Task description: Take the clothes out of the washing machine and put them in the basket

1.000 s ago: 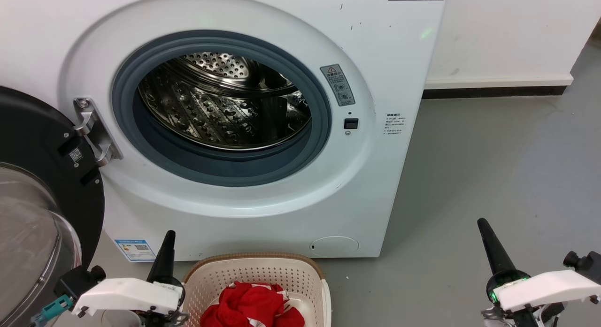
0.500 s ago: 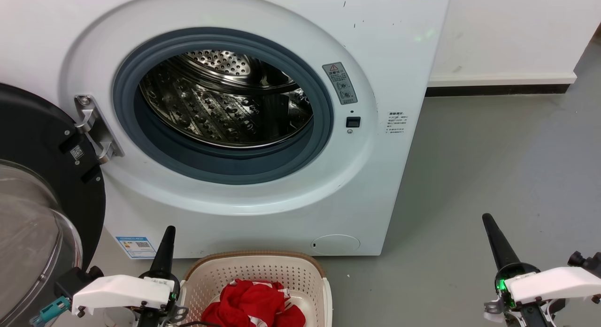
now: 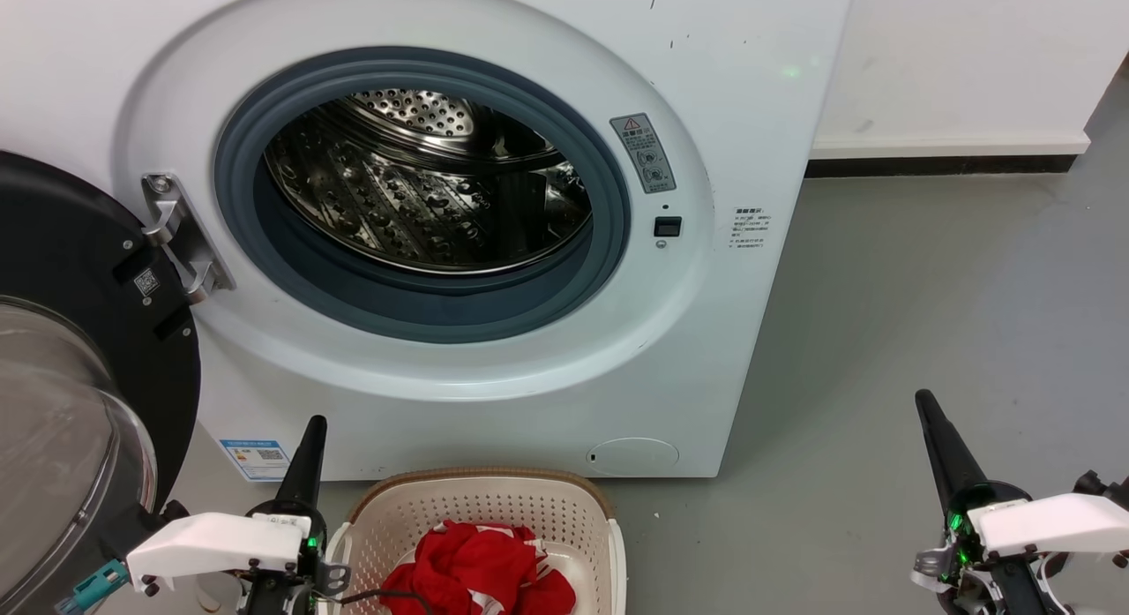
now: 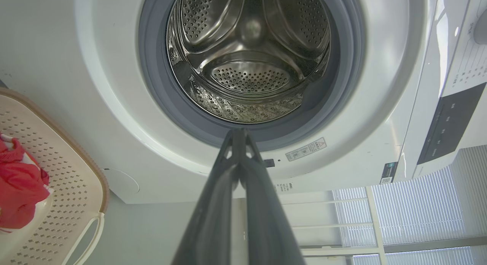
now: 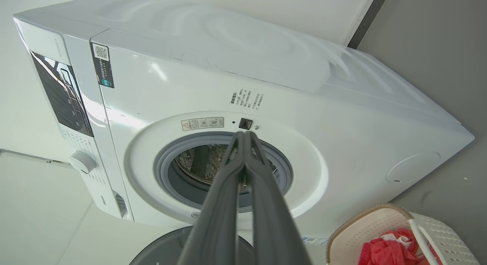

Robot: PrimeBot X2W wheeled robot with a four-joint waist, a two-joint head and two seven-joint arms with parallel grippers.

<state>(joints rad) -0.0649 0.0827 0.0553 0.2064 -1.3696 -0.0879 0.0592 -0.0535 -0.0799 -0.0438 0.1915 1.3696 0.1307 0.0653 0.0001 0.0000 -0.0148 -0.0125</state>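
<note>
The clothes (image 3: 481, 569) are heaped in the basket (image 3: 481, 476) and the washing machine (image 3: 723, 138) is bare; the left gripper (image 3: 314, 425) and right gripper (image 3: 926, 403) are therefore held closed, empty.

No wording or number can be made out anywhere, as all the print is too small. On the washing machine (image 3: 758, 112), a grey warning sticker (image 3: 643, 153) with a red triangle sign sits on the white ring right of the porthole, a block of fine print (image 3: 748, 227) stands further right, and a blue-edged label (image 3: 256, 457) carrying a QR code lies at the lower left of the front. A small QR sticker (image 3: 146, 282) sits on the black door frame (image 3: 88, 244) at the left edge, and a dark strip label (image 5: 102, 65) with a QR code stands at the upper left of the right wrist view.
</note>
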